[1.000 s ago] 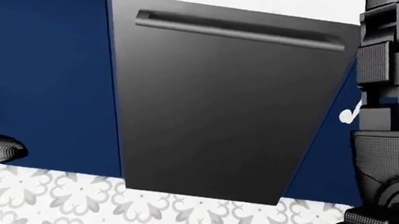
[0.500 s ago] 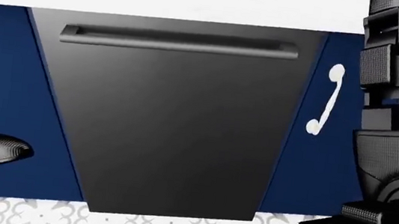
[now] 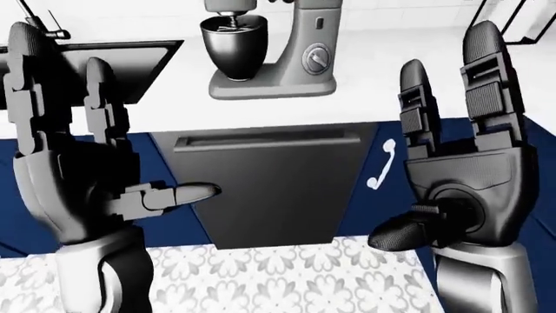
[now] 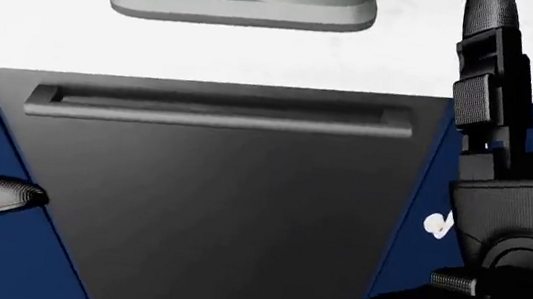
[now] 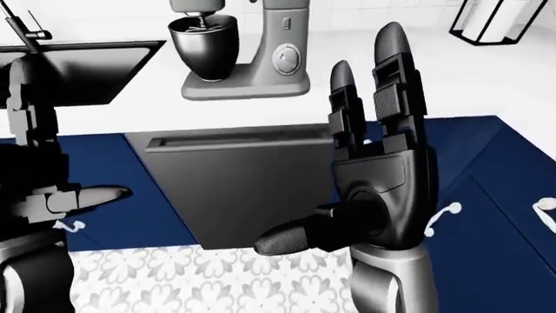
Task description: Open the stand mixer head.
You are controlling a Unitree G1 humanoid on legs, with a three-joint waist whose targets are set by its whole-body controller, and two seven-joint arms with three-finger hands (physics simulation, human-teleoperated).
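A grey stand mixer (image 3: 287, 55) stands on the white counter (image 3: 365, 98) at the top middle of the left-eye view, its dark bowl (image 3: 230, 45) under the lowered head; the head's top is cut off by the frame. In the head view only the mixer base (image 4: 243, 0), the bottom of the bowl and part of the knob show at the top edge. My left hand (image 3: 78, 163) is raised at the left, fingers spread, holding nothing. My right hand (image 3: 461, 169) is raised at the right, fingers spread and empty. Both hands are raised to either side of the mixer, apart from it.
A dark dishwasher panel (image 4: 229, 213) with a bar handle (image 4: 220, 114) sits under the counter between blue cabinet doors (image 5: 487, 176) with white handles. A black sink (image 3: 130, 55) lies at the upper left. Patterned floor tiles (image 3: 278, 274) run along the bottom.
The camera has tilted up and moved closer: the dishwasher panel slid down and grew larger, and the counter with the mixer base came into the head view. The hands keep their pose.
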